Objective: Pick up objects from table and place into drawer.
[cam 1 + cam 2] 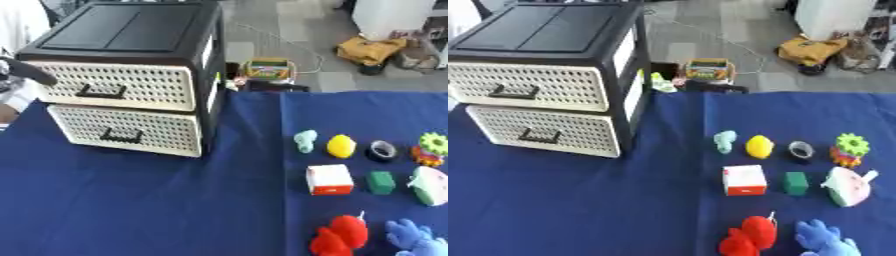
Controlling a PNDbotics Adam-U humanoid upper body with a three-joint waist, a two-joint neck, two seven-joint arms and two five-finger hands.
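Fingers cannot be made out on the left hand (22, 70): only a dark rounded part of it shows at the left edge of the left eye view, level with the upper drawer (118, 86), and whether it is spread or curled cannot be told. The right hand shows in neither view. The left hand appears to hold nothing.

Both drawers of the black cabinet (131, 30) look pushed in, the upper one and the lower drawer (127, 131) alike, each with a dark handle on its pale perforated front. Their insides are hidden, so nothing can be said of their contents. On this evidence no drawer is yet open to receive anything.

The objects lie well apart from the cabinet, on the right of the blue tabletop (157, 200): a pale teal piece (304, 140), a yellow ball (341, 146), a dark ring (381, 150), a green gear (434, 143), a white and red box (330, 179), a green block (381, 182), a pink and white piece (849, 186), a red plush (341, 235) and a blue plush (416, 239).

The risks are plain. Pulling a handle off-centre could drag the light cabinet across the cloth instead of sliding the drawer. The objects sit close together, so reaching for one may knock its neighbour, and the ball would likely roll.
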